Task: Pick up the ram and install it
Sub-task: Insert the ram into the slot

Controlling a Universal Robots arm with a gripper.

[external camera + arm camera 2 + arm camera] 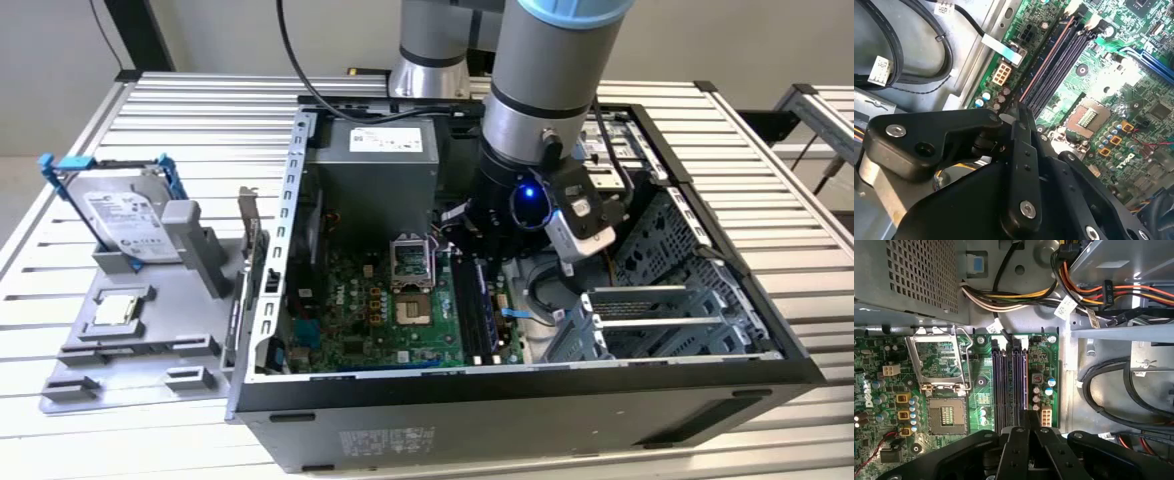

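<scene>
In both wrist views my gripper point(1030, 414) point(1021, 106) is shut on the ram point(1026, 380) point(1046, 62). I see the ram edge-on, as a thin reddish strip running out from the fingertips. It lies along the outermost of the dark memory slots point(1009, 385) point(1064, 55), next to the white power connector point(1045, 416). I cannot tell whether it is seated in the slot or just above it. In the exterior view the gripper point(491, 245) is down inside the open computer case point(747, 300), over the motherboard point(387, 320).
An open processor socket point(946, 385) lies beside the slots. Cable bundles point(1019, 297) and the drive cage point(654, 300) crowd the other side. The power supply point(367, 165) sits at the case's far end. On the exterior view's left a grey tray point(127, 360) holds a hard drive point(127, 215) and a square chip point(118, 310).
</scene>
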